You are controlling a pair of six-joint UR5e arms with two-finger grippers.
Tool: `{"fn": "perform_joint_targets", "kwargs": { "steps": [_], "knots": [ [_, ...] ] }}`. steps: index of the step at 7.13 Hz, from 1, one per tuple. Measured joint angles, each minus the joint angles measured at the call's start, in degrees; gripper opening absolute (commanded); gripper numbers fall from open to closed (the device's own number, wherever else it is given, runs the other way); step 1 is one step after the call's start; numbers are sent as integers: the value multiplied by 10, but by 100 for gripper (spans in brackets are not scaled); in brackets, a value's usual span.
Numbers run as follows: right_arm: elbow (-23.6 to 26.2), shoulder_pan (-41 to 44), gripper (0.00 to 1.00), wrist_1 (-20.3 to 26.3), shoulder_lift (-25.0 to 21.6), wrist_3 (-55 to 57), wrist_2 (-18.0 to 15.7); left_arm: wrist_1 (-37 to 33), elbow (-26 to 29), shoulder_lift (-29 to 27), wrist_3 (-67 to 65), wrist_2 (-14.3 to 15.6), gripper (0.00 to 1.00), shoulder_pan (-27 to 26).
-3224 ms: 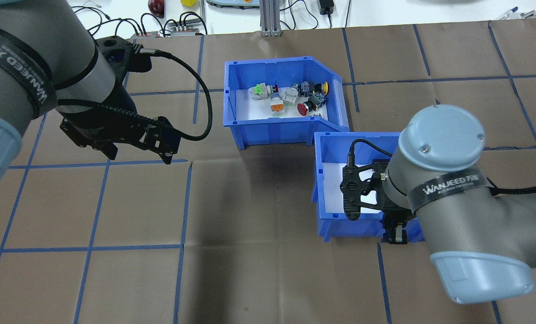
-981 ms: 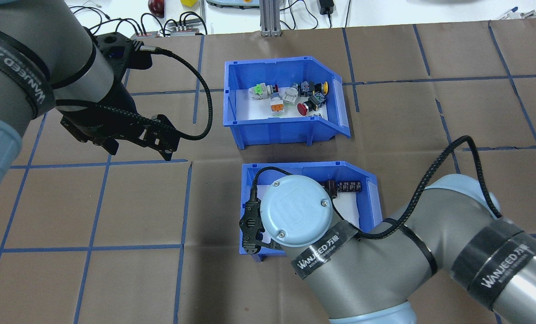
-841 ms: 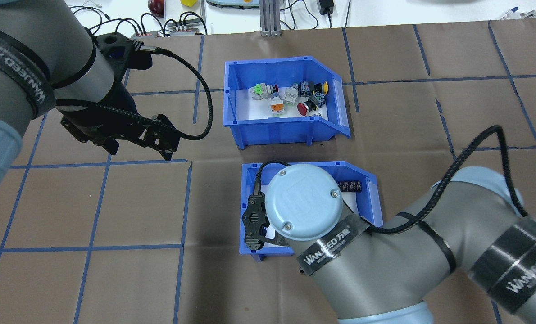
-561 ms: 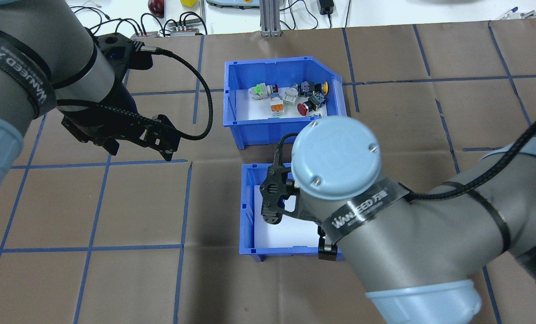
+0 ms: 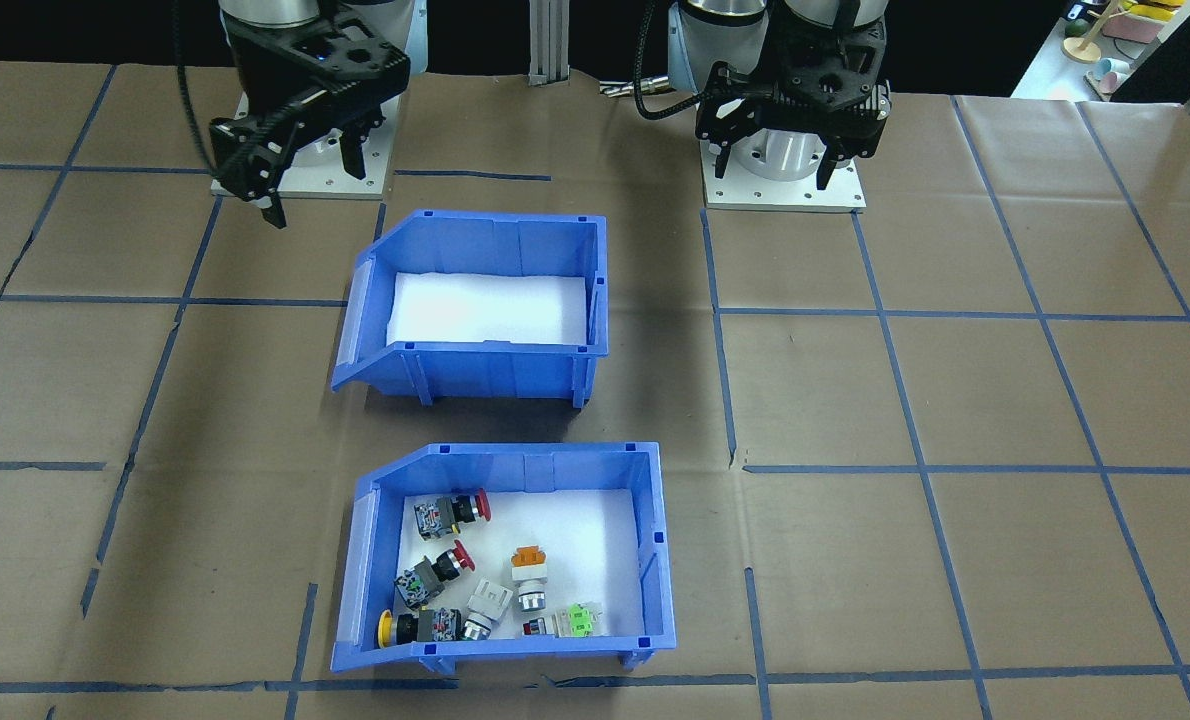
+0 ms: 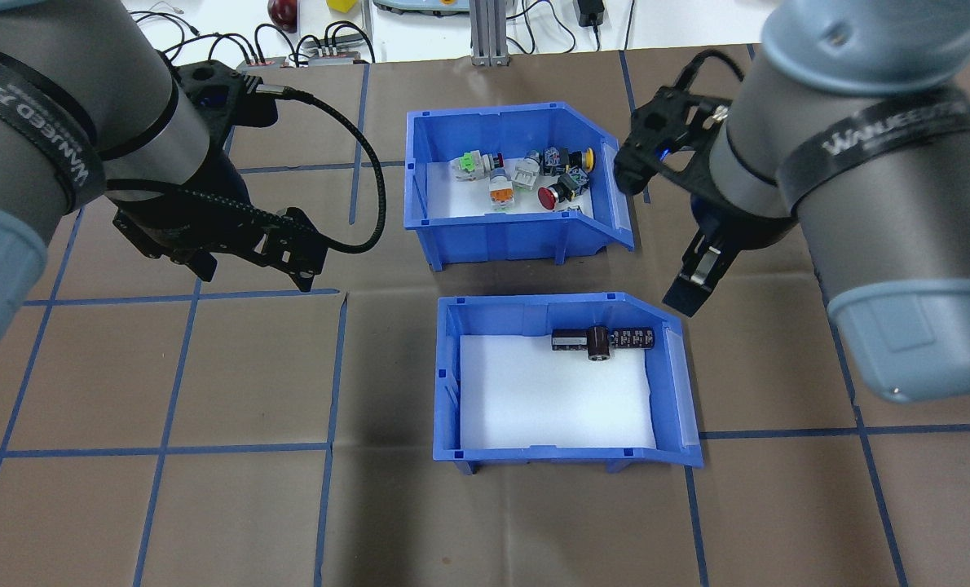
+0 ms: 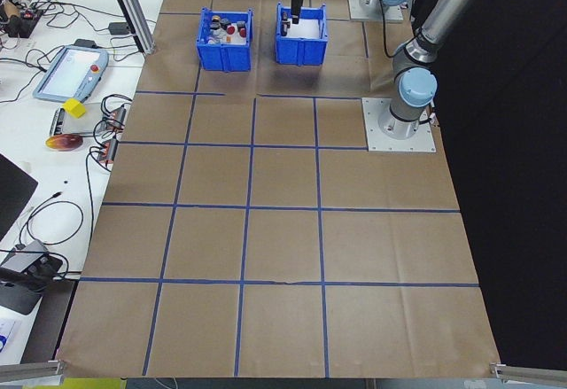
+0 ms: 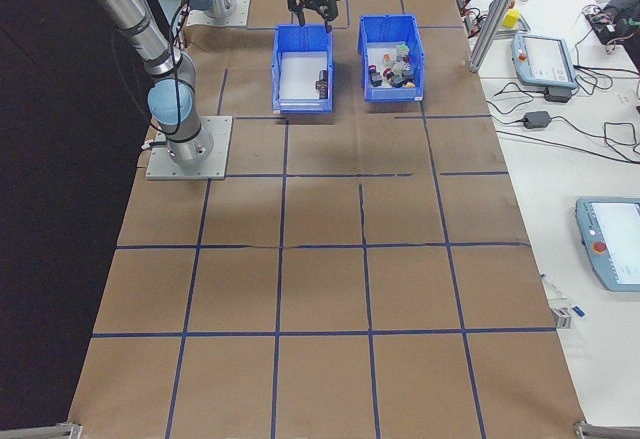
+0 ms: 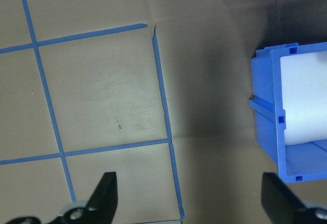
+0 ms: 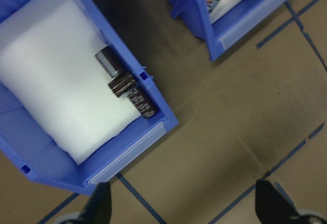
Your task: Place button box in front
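Button box (image 6: 518, 183), switches partly behind rim

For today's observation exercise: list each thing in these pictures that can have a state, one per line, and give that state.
button box: upright on the table, holding push-button switches, ungripped.
second blue bin: upright, nearer the robot, holding a few dark parts, ungripped.
left gripper: open, empty, above bare table.
right gripper: open, empty, raised beside the bins.

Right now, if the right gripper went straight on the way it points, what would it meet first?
Probably the bare brown table paper, beside the sloped end of the capacitor bin; the right gripper hangs open with nothing between, though depth is unclear.
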Motion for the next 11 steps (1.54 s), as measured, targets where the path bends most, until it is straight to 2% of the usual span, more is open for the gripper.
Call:
{"fn": "perform_joint_targets", "kwargs": {
  "steps": [2, 4, 5, 8, 11],
  "knots": [
    [-34, -69, 100, 16, 10, 143, 8, 0, 0, 0, 0, 0, 99, 0],
    [-63, -93, 100, 46, 23, 321, 25, 0, 0, 0, 0, 0, 99, 0],
    [-79, -93, 100, 58, 41, 375, 39, 0, -1, 0, 0, 0, 99, 0],
    [-141, -79, 100, 100, 118, 441, 47, 0, -1, 0, 1, 0, 99, 0],
    [-163, -73, 100, 118, 141, 457, 46, 0, -1, 0, 0, 0, 99, 0]
  ]
}}
